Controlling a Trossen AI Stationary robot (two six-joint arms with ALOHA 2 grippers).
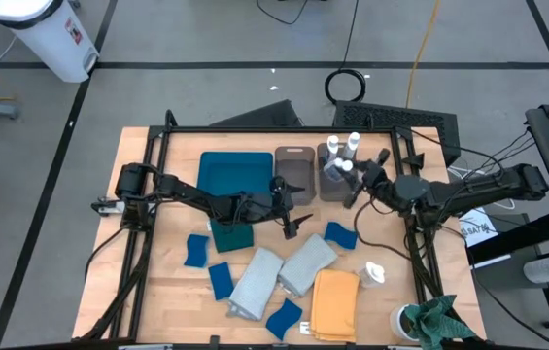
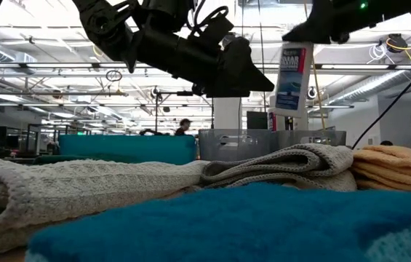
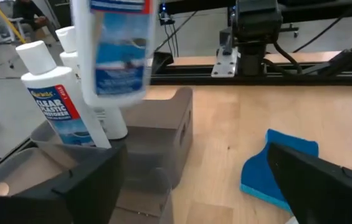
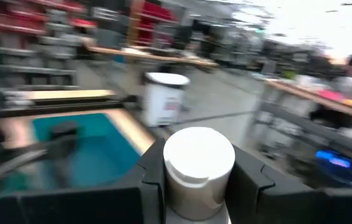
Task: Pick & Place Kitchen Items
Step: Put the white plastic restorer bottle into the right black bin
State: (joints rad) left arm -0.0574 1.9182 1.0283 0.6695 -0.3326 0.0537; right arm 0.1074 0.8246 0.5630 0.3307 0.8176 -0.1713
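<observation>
a: right gripper (image 4: 194,186) is clamped on a white bottle (image 4: 199,163), fingers on both sides just under the cap. it hangs in the air over the grey-brown bins near the far edge of the tabletop.

b: which bin?

a: the right-hand bin (image 1: 334,183), the one with two more bottles (image 1: 342,148) standing at its far end. the low view shows the held bottle (image 2: 292,76) upright, label out, above the bin rim.

b: left gripper?

a: left gripper (image 1: 291,216) has its fingers spread wide, nothing between them. it sits just in front of the left-hand bin (image 1: 294,171), beside the teal tray (image 1: 234,173).

b: rest of the items?

a: dark teal cloth (image 1: 232,234) under the left arm. blue sponges (image 1: 196,250) scattered across the middle and toward the near edge, two pale grey cloths (image 1: 281,271) and a mustard cloth (image 1: 334,305) near the front edge, one white container standing upright toward the right edge. a green rag (image 1: 432,322) sits at the near right corner.

b: how to finish this placement well?

a: my judgement: keep the bottle vertical, bring it down into the free floor of the bin clear of the standing two, and let go only once the base is seated. releasing high risks toppling the row. left arm should stay clear of the bin.
</observation>
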